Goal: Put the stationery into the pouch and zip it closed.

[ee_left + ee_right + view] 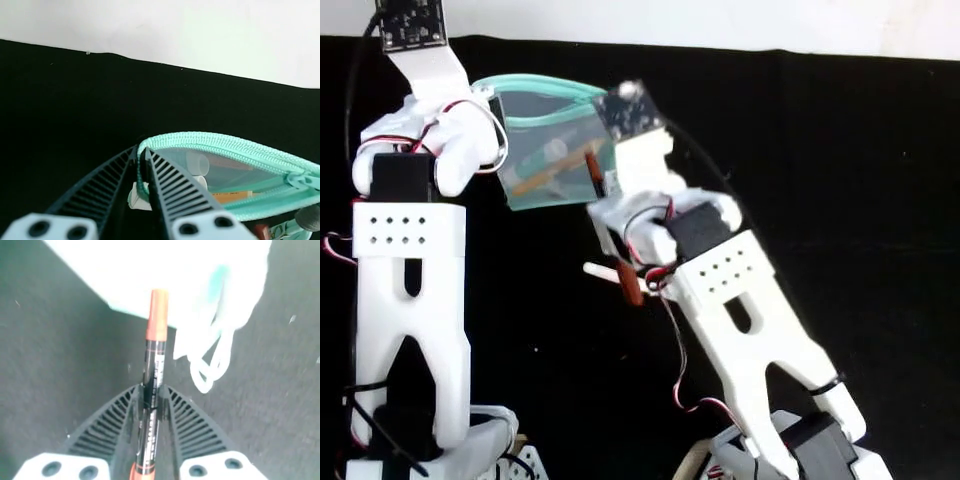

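The left tool (141, 152) is pinched shut on the zipper end of the pouch (235, 145), and its arm stands upright. The right tool (150, 390) grips a pen (157, 325), orange cap forward at the pouch's side, and its arm leans in over the black counter (840, 200). The pouch's mouth gapes, with stationery (197, 162) inside. The pen's barrel carries print, too small to read.

— How are the arms built?
— The left arm (410, 300) and right arm (745, 300) are printed in white, with black servos (400, 178) and small holes (405, 232).
— And the rest?
— Red, white and black cables (678, 350) are looped along them; the left gripper (141, 152) and right gripper (150, 390) are ribbed black.
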